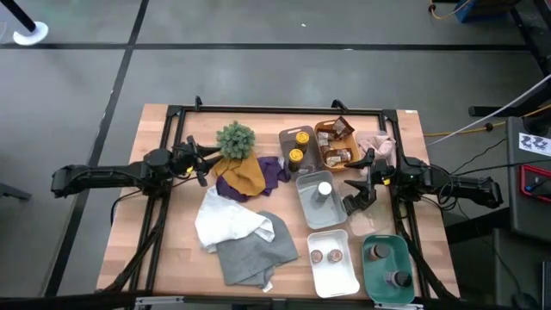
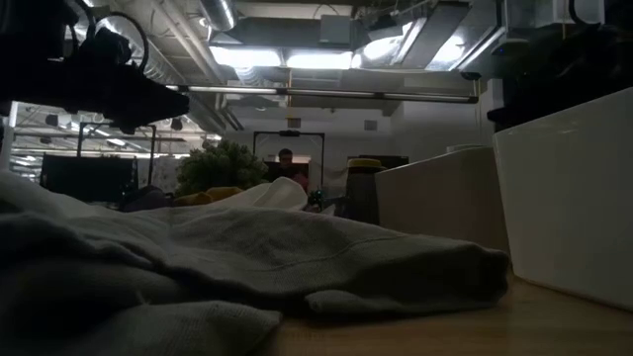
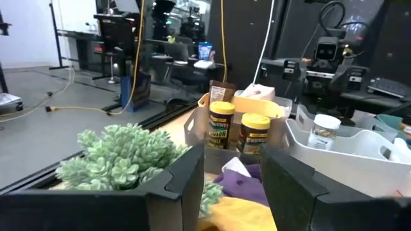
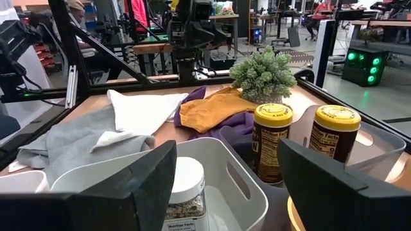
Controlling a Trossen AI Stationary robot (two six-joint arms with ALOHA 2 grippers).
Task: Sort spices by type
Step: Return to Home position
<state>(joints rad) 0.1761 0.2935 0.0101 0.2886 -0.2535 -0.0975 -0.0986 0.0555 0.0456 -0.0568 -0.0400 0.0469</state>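
Spice tins (image 1: 298, 146) with yellow tops share the grey bin (image 1: 284, 157). We see brown packets (image 1: 339, 156) in the orange bin (image 1: 319, 138), a white-capped jar (image 1: 324, 190) in the pale bin (image 1: 317, 217), and bottles (image 1: 377, 252) in the teal bin (image 1: 407, 258). The left gripper (image 1: 201, 164) waits near the plant (image 1: 235, 138) and the right gripper (image 1: 355, 196) sits just beside the pale bin. Both have their fingers apart.

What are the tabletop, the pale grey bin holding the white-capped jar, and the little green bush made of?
Tabletop: wood by the look, pale warm brown with a matt finish.
Pale grey bin: probably moulded plastic; it is smooth, with rounded corners and a cut-out handle.
Little green bush: likely artificial; its stiff, frosted tips look like plastic, though a live plant cannot be ruled out.
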